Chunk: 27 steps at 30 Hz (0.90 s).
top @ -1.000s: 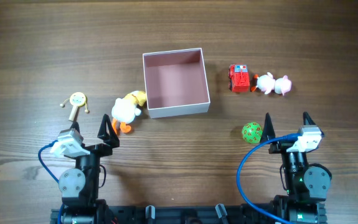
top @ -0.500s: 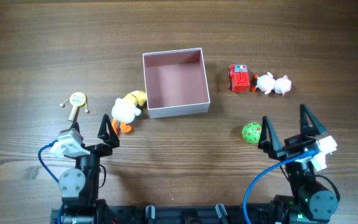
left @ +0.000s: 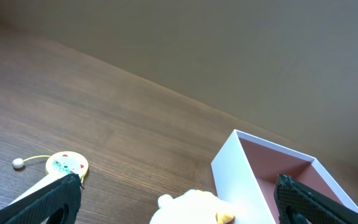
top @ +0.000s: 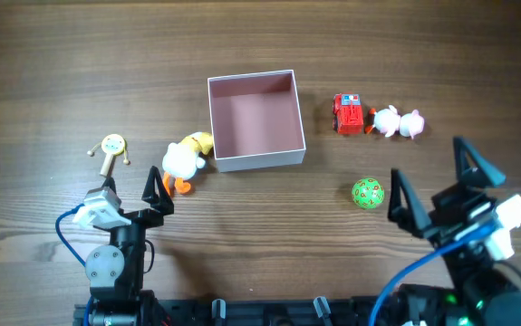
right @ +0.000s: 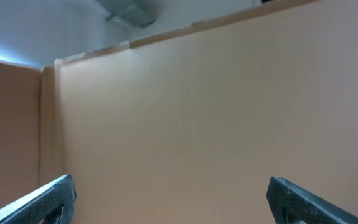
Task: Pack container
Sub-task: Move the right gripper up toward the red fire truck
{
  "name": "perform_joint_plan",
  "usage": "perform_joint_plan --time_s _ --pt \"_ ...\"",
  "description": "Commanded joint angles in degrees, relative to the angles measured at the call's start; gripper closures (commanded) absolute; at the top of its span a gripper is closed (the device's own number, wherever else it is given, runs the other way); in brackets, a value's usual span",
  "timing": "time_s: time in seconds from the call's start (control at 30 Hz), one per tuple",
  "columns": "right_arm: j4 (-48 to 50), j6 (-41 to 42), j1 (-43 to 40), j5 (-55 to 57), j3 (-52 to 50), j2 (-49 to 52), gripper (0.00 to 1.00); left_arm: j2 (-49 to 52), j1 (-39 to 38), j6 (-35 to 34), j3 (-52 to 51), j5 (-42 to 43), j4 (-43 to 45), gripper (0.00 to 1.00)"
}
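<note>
Container point(top: 253, 113) on brown wooden table point(top: 79, 54)

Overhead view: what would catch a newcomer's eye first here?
The white box with a pink inside sits mid-table, and nothing is in it. Toys lie around it: a yellow-and-white duck close by its near left corner, and a red toy and a small pink-white animal in a row to its right. A green ball lies nearer the arms, just beside the open right gripper.
</note>
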Motion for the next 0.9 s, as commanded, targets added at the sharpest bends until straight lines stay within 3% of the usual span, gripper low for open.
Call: perform_joint_plan --time_s 0.0,0.2,0.5,0.87 --pt "-0.6 -2.7 0.2 -7.3 9.1 12.3 0.0 -0.6 0.4 0.1 -0.3 0.5 0.0 0.0" --pt "-9.5 -3.9 0.2 -9.1 19.0 29.5 0.0 -0.6 0.4 0.1 -0.3 0.5 0.0 0.0" --pt "-36.2 -5.6 0.2 -4.6 29.2 53.9 0.0 -0.6 0.4 0.1 -0.3 0.5 0.0 0.0" --pt "-46.9 -4.8 0.2 -4.7 29.2 66.7 0.0 -0.6 0.4 0.1 -0.3 0.5 0.0 0.0"
